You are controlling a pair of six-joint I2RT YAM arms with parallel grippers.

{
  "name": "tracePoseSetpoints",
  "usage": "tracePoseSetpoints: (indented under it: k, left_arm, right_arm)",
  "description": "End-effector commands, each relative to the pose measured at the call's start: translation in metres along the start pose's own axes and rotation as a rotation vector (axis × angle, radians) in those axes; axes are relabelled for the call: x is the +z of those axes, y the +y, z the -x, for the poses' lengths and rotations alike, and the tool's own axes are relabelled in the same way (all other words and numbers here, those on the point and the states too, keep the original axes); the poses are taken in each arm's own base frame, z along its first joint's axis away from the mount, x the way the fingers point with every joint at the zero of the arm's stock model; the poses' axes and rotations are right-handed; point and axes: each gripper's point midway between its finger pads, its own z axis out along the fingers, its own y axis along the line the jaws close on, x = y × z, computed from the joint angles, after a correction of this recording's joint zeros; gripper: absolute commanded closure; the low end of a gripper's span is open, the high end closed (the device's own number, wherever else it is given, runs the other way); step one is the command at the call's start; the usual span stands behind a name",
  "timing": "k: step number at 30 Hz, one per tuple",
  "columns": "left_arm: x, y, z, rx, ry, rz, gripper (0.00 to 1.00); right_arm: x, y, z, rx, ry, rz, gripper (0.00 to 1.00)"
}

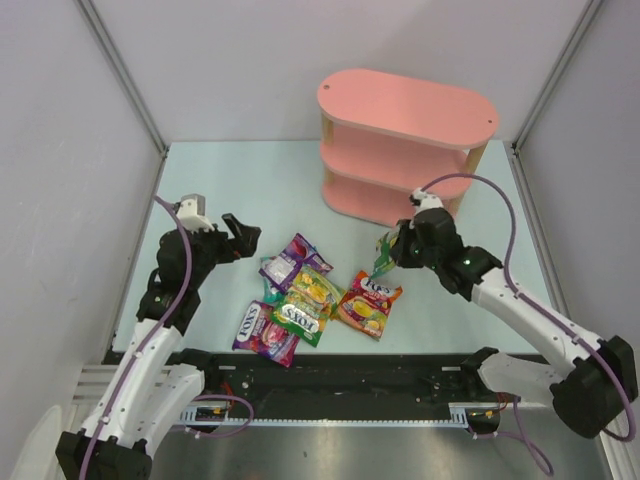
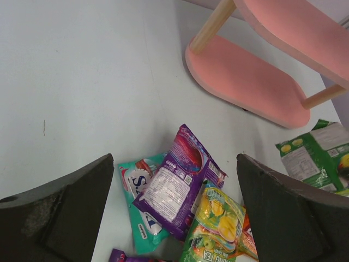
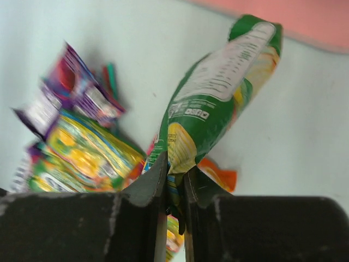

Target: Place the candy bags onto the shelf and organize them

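Pale mint is the worktop point(image 1: 200, 180), at whose far side the pink three-tier shelf point(image 1: 400, 110) is stood; no candy bag is seen on the boards that show. Nearer the arms, a heap of candy bags point(image 1: 305, 300) is spread at the middle of the worktop. The bags overlap one another, with a purple bag point(image 2: 177, 180) on top of a teal bag point(image 2: 136, 218) at the far end and an orange-red bag point(image 1: 368, 302) at the right edge. The left gripper point(image 1: 243, 238) is held wide apart above the heap's left side, with nothing between its fingers. The right gripper point(image 3: 174, 177) is closed tight on one end of a green bag point(image 3: 218, 93), which appears to be held clear of the worktop just in front of the shelf's lowest tier. Only a thin strip of the glossy film is pinched, so it is judged that the bag could slip out or swing during the reach. The gaps between tiers look low. The free end could be caught on a board's edge or a wooden post point(image 2: 212, 24), by which the bag would be folded, dragged loose or dropped short of the shelf.
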Motion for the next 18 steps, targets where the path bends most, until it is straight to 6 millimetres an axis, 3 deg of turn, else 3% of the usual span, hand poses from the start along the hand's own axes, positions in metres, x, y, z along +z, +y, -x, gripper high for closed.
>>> tracePoseSetpoints:
  k: [1, 2, 8, 12, 15, 16, 18]
  left_arm:
    - [-0.007, -0.014, 0.024, 0.018, -0.046, -0.033, 0.00]
    - [-0.007, -0.014, 0.023, 0.020, -0.044, -0.034, 0.00]
    - [-0.012, -0.012, 0.024, 0.033, -0.043, -0.023, 0.00]
    - [-0.012, -0.011, 0.021, 0.030, -0.036, -0.017, 0.00]
    - [-0.013, -0.010, 0.019, 0.028, -0.030, -0.016, 0.00]
    - [-0.013, -0.009, 0.018, 0.028, -0.028, -0.013, 0.00]
    - [-0.013, -0.008, 0.016, 0.028, -0.026, -0.007, 0.00]
  right_arm:
    - [-0.010, -0.028, -0.012, -0.237, 0.080, -0.287, 1.00]
    - [-0.015, -0.020, -0.012, -0.282, 0.096, -0.296, 1.00]
    - [-0.012, -0.015, -0.016, -0.527, 0.161, -0.446, 1.00]
    - [-0.003, 0.023, -0.032, -0.698, 0.179, -0.364, 1.00]
    - [0.008, 0.051, -0.058, -0.808, 0.211, -0.272, 0.84]
    - [0.012, 0.064, -0.066, -0.810, 0.218, -0.213, 0.57]
    - [0.014, 0.081, -0.079, -0.804, 0.229, -0.141, 0.33]
